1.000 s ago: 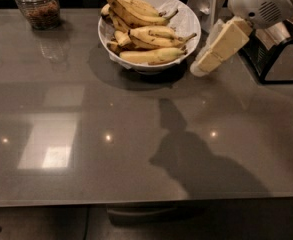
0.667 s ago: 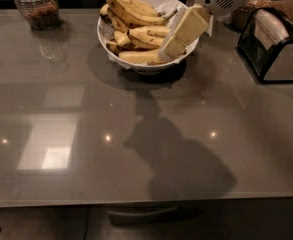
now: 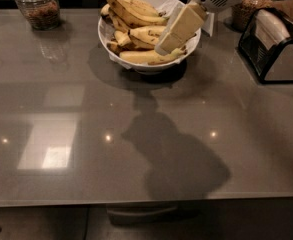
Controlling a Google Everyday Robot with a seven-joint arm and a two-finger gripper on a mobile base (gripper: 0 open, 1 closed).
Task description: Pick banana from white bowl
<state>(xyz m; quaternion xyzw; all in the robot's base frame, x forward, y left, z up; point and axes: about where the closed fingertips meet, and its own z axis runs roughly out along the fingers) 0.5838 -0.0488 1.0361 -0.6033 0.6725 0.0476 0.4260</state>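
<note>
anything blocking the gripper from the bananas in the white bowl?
Nothing visible. The gripper hangs over the right side of the white bowl, tip down at the bananas. The glass jar sits far left, the black holder to the right, both out of the way.

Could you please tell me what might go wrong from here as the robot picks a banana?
The end effector sits over the right side of the white bowl. The bananas lie piled and overlapping, so lifting one could drag a neighbour over the rim. Pressing near that rim might also tip or slide the bowl on the glossy table.
</note>
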